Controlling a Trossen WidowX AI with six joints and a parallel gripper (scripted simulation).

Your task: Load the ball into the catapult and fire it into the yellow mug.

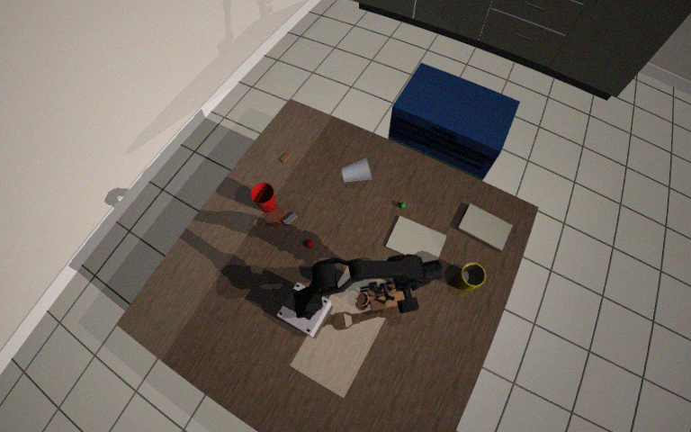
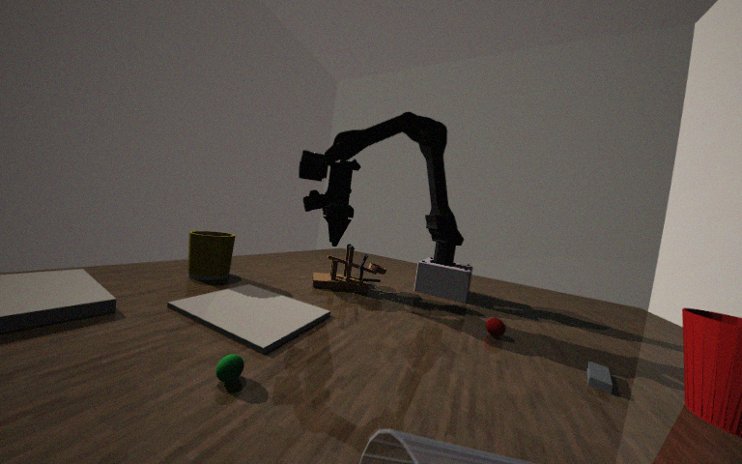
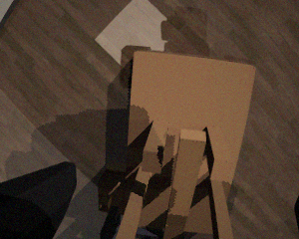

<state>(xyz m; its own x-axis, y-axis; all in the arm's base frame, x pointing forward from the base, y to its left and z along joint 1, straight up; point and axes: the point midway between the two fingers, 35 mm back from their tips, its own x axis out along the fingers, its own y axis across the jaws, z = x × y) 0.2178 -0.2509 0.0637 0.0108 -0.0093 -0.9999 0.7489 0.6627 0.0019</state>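
Observation:
The wooden catapult (image 1: 390, 302) (image 2: 337, 282) (image 3: 194, 90) stands on the table, its base flat. Its cup (image 1: 362, 301) (image 2: 376, 268) is on the side toward the arm's base; I cannot make out a ball in it. My gripper (image 2: 334, 244) (image 3: 186, 191) is open and empty above the catapult, its fingers apart on either side of the uprights in the wrist view. The yellow mug (image 1: 466, 287) (image 2: 211, 256) stands upright beyond the catapult, away from the arm's base. A red ball (image 1: 309, 244) (image 2: 495, 328) and a green ball (image 1: 402, 204) (image 2: 229, 366) lie on the table.
Two pale slabs (image 1: 416, 236) (image 1: 486, 226) lie near the mug. A red cup (image 1: 264, 195) (image 2: 723, 373) stands beside a grey block (image 1: 290, 218) (image 2: 599, 376). A clear cup (image 1: 356, 171) lies on its side. A small orange block (image 1: 284, 157) lies near the table's edge.

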